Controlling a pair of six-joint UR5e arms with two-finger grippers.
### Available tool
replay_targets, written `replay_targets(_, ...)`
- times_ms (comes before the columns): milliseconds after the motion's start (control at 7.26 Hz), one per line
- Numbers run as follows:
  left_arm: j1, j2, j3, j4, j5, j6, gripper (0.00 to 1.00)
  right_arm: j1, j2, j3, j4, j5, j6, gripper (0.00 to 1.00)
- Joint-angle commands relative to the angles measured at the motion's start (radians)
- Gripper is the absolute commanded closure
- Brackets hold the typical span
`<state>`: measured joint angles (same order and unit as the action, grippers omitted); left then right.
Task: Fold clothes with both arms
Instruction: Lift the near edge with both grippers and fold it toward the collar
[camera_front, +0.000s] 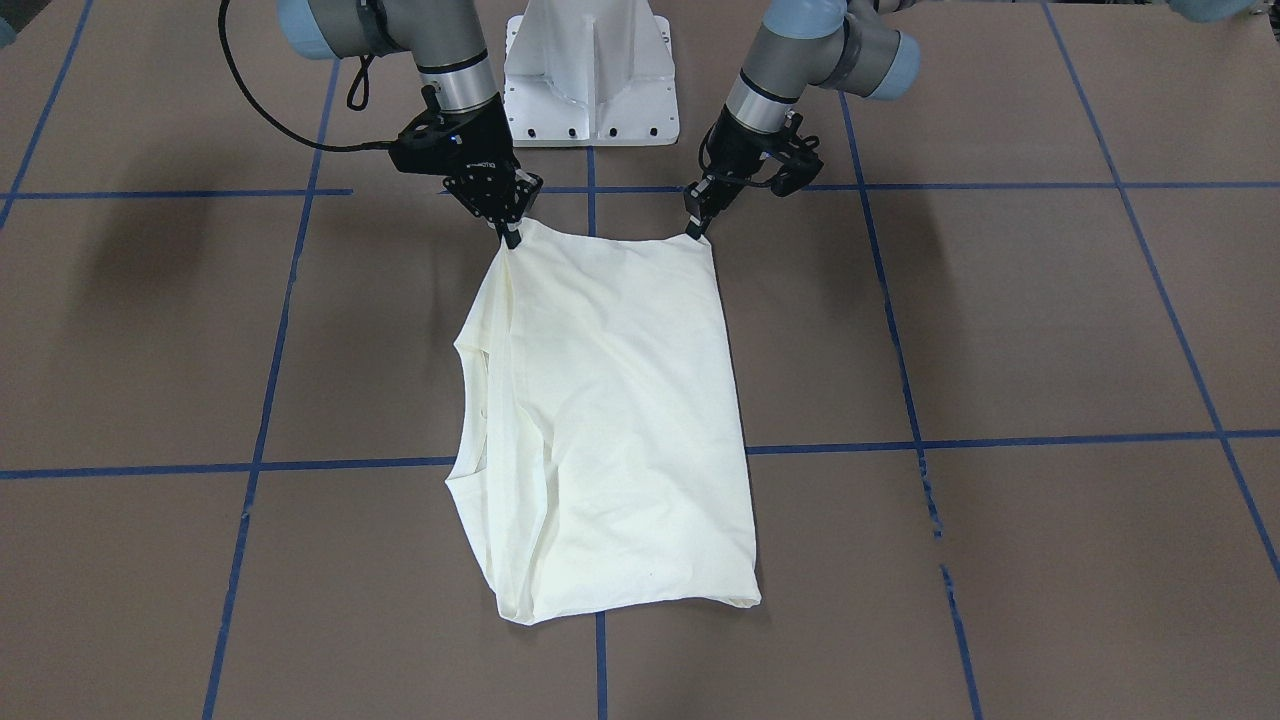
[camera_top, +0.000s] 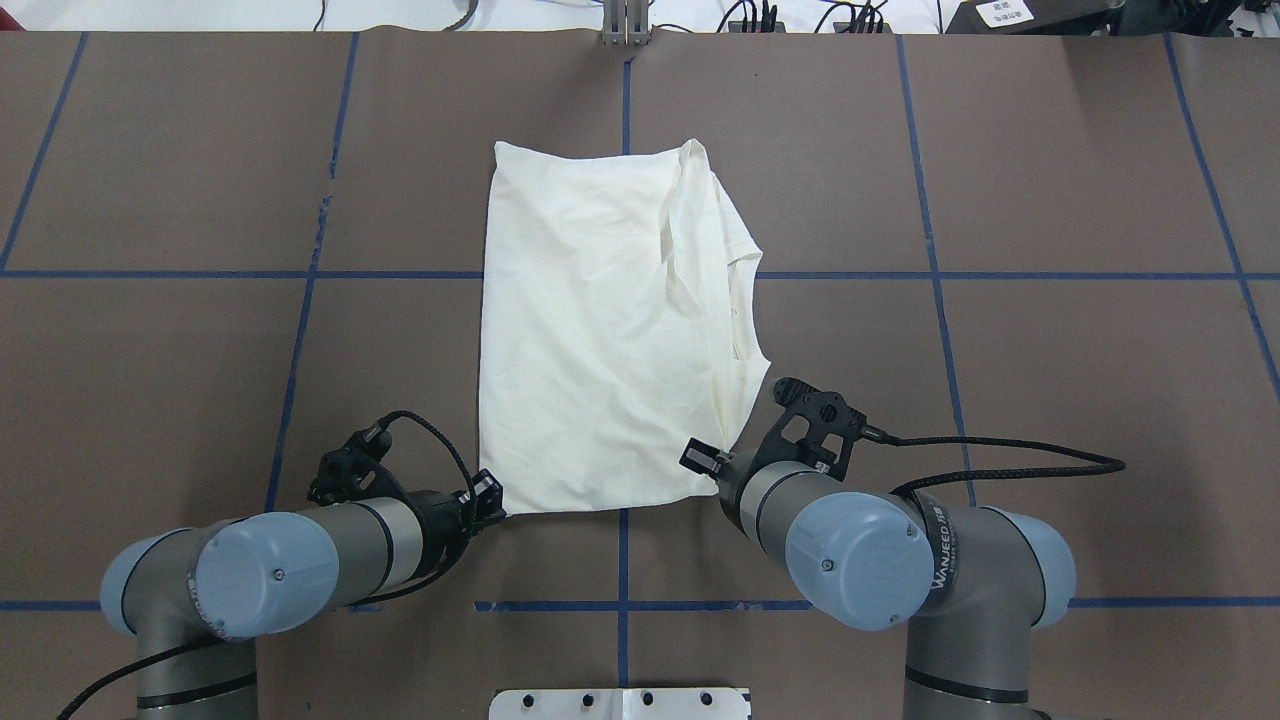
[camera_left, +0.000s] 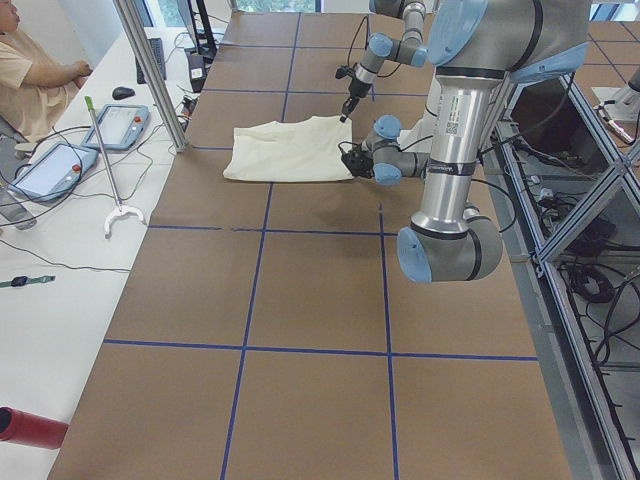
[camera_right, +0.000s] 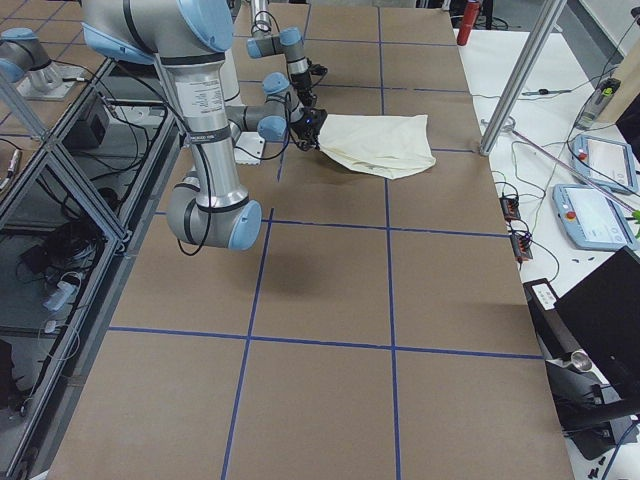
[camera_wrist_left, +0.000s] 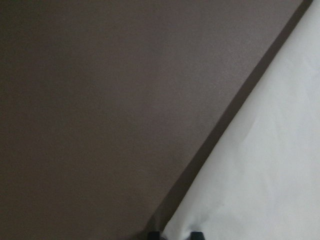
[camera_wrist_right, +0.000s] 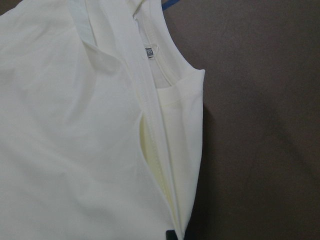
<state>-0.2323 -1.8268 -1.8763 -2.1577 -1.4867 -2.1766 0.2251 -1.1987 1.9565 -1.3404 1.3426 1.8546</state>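
Note:
The cream-white T-shirt (camera_front: 610, 400) lies folded on the brown table, plain side up, its neckline on the robot's right (camera_top: 735, 300); the print is hidden. My left gripper (camera_front: 697, 230) is at the shirt's near left corner (camera_top: 490, 503), and the left wrist view shows cloth (camera_wrist_left: 265, 175) between its fingertips (camera_wrist_left: 155, 235). My right gripper (camera_front: 510, 236) is at the near right corner (camera_top: 715, 465), shut on the layered edge (camera_wrist_right: 165, 200). Both corners are drawn up to the tips.
The white pedestal base (camera_front: 590, 70) stands just behind the grippers. Blue tape lines (camera_front: 260, 440) cross the table. A seated operator (camera_left: 30, 70), tablets (camera_left: 120, 125) and a metal post (camera_left: 150, 70) are along the far edge.

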Motion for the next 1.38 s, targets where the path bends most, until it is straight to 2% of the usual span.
replay_targets(0, -0.025, 0.007, -0.058, 0.016, 0.0, 0.008, 1.0, -0.001, 0.001, 0.008, 0.003, 0.0, 0.001, 1.0)
replay_targets(276, -0.001, 0.008, -0.258, 0.247, 0.008, -0.015, 1.0, -0.061, -0.054, 0.132, 0.0, 0.001, 0.005, 1.0)
replay_targets(413, 0.078, 0.008, -0.315, 0.316, 0.04, -0.119, 1.0, -0.099, -0.114, 0.221, 0.0, 0.001, 0.006, 1.0)
replay_targets(551, 0.17, 0.004, -0.373, 0.407, 0.124, -0.176, 1.0, -0.146, -0.177, 0.305, 0.001, 0.004, 0.006, 1.0)
replay_targets(827, 0.25, 0.0, -0.505, 0.566, 0.137, -0.264, 1.0, -0.258, -0.281, 0.419, 0.009, 0.0, 0.056, 1.0)
replay_targets(1102, 0.211, -0.046, -0.515, 0.578, 0.137, -0.258, 1.0, -0.241, -0.268, 0.456, 0.009, -0.045, 0.086, 1.0)
replay_targets(1240, 0.13, -0.096, -0.486, 0.578, 0.135, -0.215, 1.0, -0.195, -0.248, 0.449, 0.01, -0.046, 0.089, 1.0)
